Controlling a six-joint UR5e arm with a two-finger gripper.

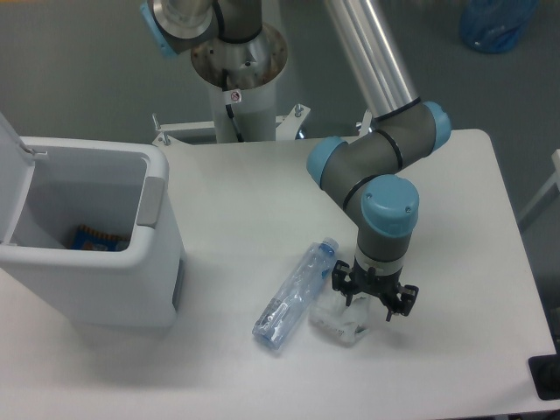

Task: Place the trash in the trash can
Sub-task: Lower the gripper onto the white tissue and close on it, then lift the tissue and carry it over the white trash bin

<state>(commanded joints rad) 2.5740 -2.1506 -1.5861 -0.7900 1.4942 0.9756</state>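
Observation:
A clear plastic bottle (293, 295) with a blue cap lies on its side at the middle of the white table. Just right of it lies the wrinkly white wad (335, 318). My gripper (370, 296) hangs right over the wad's right half, fingers spread open and pointing down, hiding part of it. I cannot tell whether the fingers touch the wad. The trash can (103, 262) stands at the left, lid up, with a blue-and-orange wrapper (96, 239) at its bottom.
The arm's base column (238, 66) stands at the table's back edge. The table's right edge (516, 254) is near the arm. A blue object (494, 22) sits on the floor at the top right.

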